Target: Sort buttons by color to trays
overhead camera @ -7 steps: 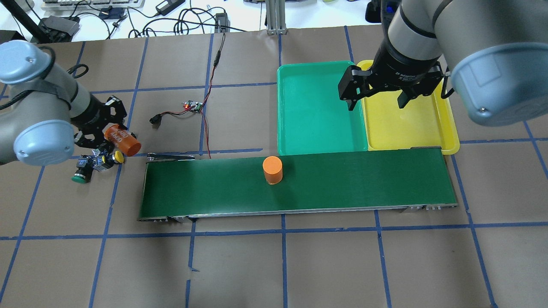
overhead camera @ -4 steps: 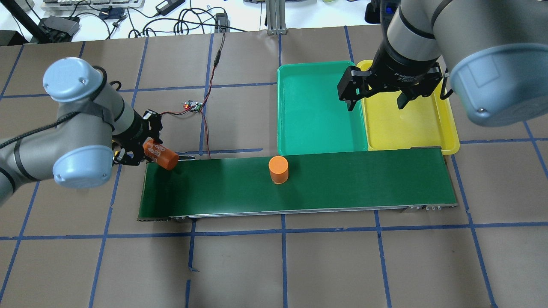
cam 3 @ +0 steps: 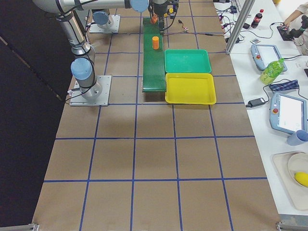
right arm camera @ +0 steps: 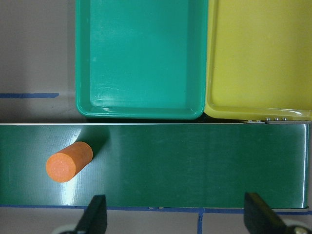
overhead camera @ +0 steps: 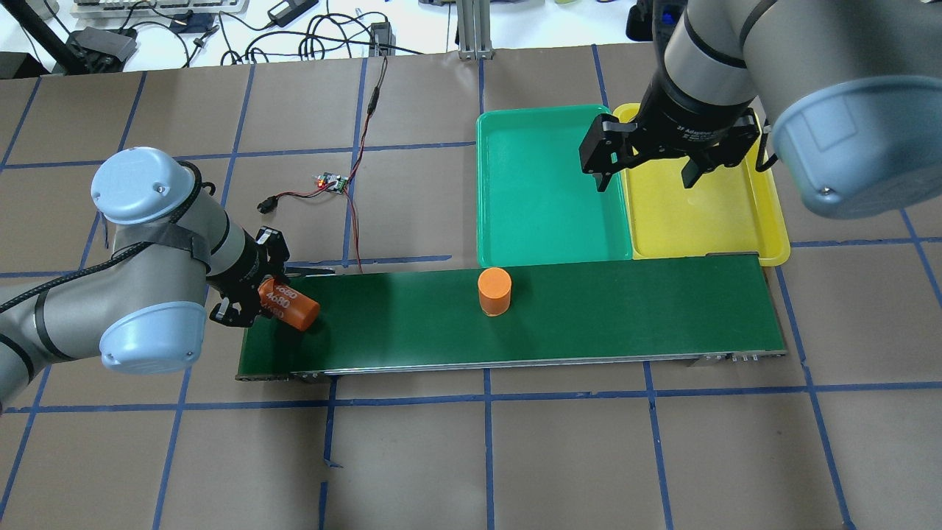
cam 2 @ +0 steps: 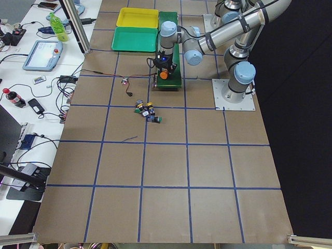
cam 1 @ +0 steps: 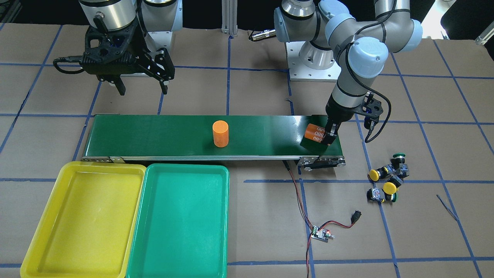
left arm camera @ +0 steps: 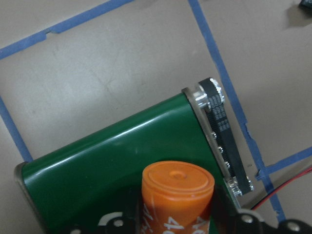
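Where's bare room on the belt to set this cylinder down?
Bare dark-green conveyor belt runs from the printed orange cylinder in the left gripper to the upright orange cylinder, with a longer stretch beyond toward the yellow plastic tray. Crowded: the clustered yellow- and green-capped buttons.

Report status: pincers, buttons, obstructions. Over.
Left pincer shut on orange cylinder at belt end. Right pincer open, empty, hovering. Four buttons clustered on table; trays empty. Second cylinder standing mid-belt.
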Available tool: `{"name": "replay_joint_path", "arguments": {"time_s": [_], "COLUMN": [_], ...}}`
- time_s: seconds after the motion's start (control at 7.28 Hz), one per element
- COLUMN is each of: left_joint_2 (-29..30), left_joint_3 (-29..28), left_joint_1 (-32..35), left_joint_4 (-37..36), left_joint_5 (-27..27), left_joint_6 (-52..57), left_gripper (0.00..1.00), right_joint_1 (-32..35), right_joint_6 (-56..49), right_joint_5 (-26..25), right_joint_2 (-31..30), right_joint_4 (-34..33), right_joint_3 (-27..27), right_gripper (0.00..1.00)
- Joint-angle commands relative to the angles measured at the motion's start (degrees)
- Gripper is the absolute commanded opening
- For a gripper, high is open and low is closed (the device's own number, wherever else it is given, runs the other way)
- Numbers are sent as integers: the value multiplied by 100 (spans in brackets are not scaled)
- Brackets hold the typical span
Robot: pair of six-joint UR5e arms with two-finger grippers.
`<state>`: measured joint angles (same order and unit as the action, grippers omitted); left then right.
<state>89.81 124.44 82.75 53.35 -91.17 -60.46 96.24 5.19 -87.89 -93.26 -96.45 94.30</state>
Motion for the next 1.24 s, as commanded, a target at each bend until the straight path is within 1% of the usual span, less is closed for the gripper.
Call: {"name": "replay_joint_path", "arguments": {"time_s": [0.0, 0.14, 0.27, 0.41, 0.55, 0.82, 0.96, 1.1], "left_joint_2": [-68, -130, -122, -122, -52, 88, 263, 387], "left_joint_3": [-60, -191, -671, -1267, -1569, -1555, -1476, -1284], "left_joint_1": [31, 5, -109, -293, -669, -2045, -2339, -2412], "left_joint_4": [114, 97, 227, 864, 1244, 1275, 1248, 1231], "left_joint_5": [20, 46, 12, -15, -50, 55, -23, 29], "left_joint_6": [112, 661, 1563, 2486, 3469, 6050, 7073, 7866], "left_gripper": [100, 100, 100, 100, 100, 100, 100, 100], "right_joint_1": [-8, -9, -9, -17, -9, -35, -35, -35], "right_joint_6": [0, 0, -18, -27, -35, -35, -44, -44], "right_joint_5": [0, 0, 0, 0, 0, 0, 0, 0], "right_joint_2": [1, 10, 1, 1, 1, 19, 18, 10], "right_joint_4": [3, -6, 3, -6, 12, 12, 12, 12], "right_joint_3": [0, 0, 0, 0, 0, 0, 0, 0], "right_gripper": [100, 100, 100, 100, 100, 100, 100, 100]}}
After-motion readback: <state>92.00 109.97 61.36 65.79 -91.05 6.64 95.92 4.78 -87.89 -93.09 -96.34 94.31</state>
